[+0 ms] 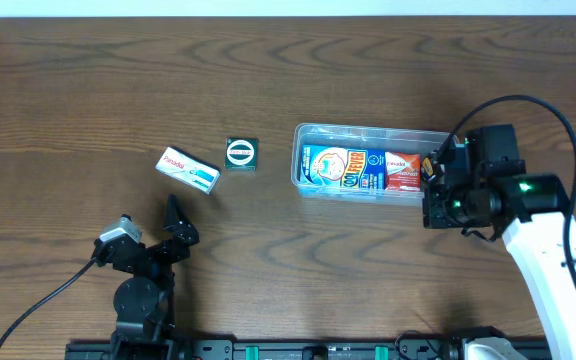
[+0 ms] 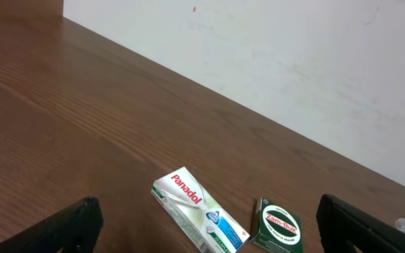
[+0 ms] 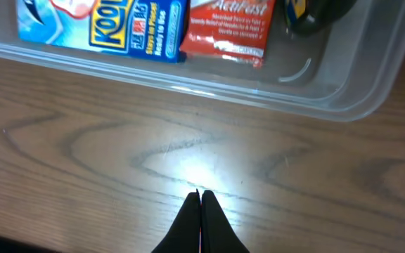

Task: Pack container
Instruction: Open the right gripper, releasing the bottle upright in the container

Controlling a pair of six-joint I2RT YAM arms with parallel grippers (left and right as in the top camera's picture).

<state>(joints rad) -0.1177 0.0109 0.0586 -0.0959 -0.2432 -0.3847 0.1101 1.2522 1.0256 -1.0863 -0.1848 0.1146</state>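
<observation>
The clear container point(image 1: 368, 129) lies right of centre. Inside it are a blue carton point(image 1: 343, 168), a red box point(image 1: 403, 170) and a small dark item point(image 1: 430, 166). My right gripper point(image 1: 434, 205) hovers at the container's near right corner. In the right wrist view it point(image 3: 201, 195) is shut and empty over bare wood, in front of the container wall point(image 3: 343, 105). A white Panadol box point(image 1: 189, 170) and a green Zam-Buk box point(image 1: 241, 153) lie on the table to the left. My left gripper point(image 1: 181, 222) is open, short of both boxes point(image 2: 188, 204) point(image 2: 278, 226).
The wooden table's far edge meets a pale wall point(image 2: 294, 63) in the left wrist view. The left arm's base and cable point(image 1: 133, 290) sit at the front left edge. The right arm's white link point(image 1: 558, 260) runs along the front right.
</observation>
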